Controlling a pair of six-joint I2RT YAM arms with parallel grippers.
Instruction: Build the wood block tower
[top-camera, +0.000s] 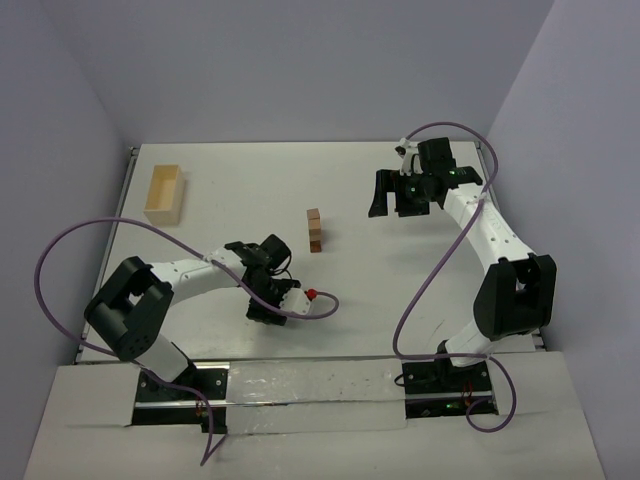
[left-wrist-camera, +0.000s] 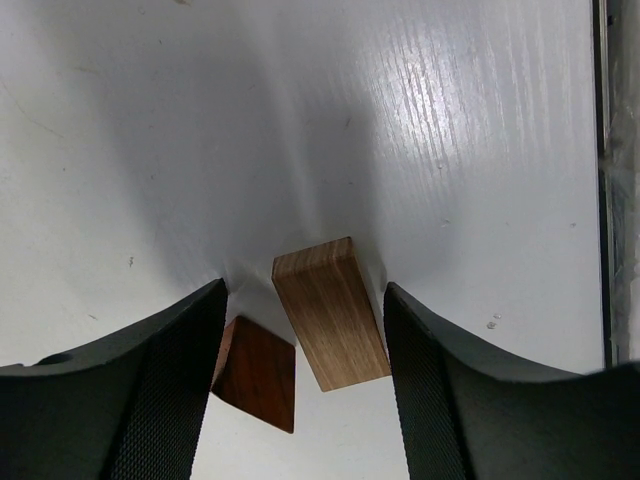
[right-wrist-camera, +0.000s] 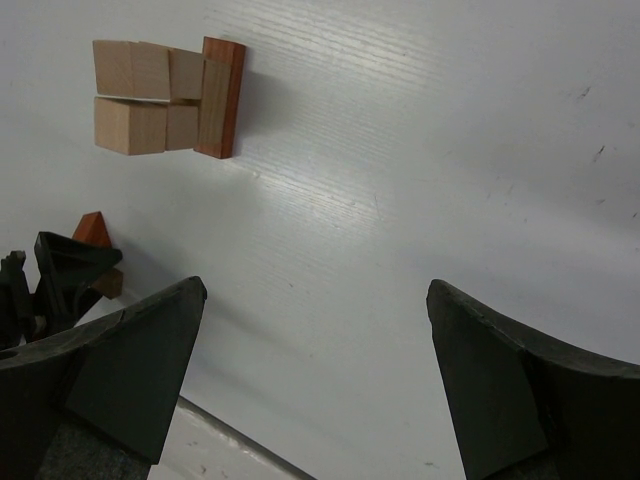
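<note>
The tower (top-camera: 314, 230) is a short stack of tan and reddish wood blocks at mid-table; the right wrist view shows the tower (right-wrist-camera: 165, 97) at upper left. My left gripper (left-wrist-camera: 304, 290) is open and low over the table, near the front (top-camera: 268, 300). Two loose blocks lie between its fingers: a tan-brown brick (left-wrist-camera: 330, 312) and a dark reddish block (left-wrist-camera: 255, 372). The reddish block lies against the left finger. The brick is apart from the right finger. My right gripper (right-wrist-camera: 315, 290) hangs wide open and empty to the right of the tower (top-camera: 400, 195).
A pale wooden box (top-camera: 165, 193) stands at the back left. A purple cable (top-camera: 320, 310) loops in the air beside the left gripper. The table's near edge (right-wrist-camera: 230, 435) shows under the right gripper.
</note>
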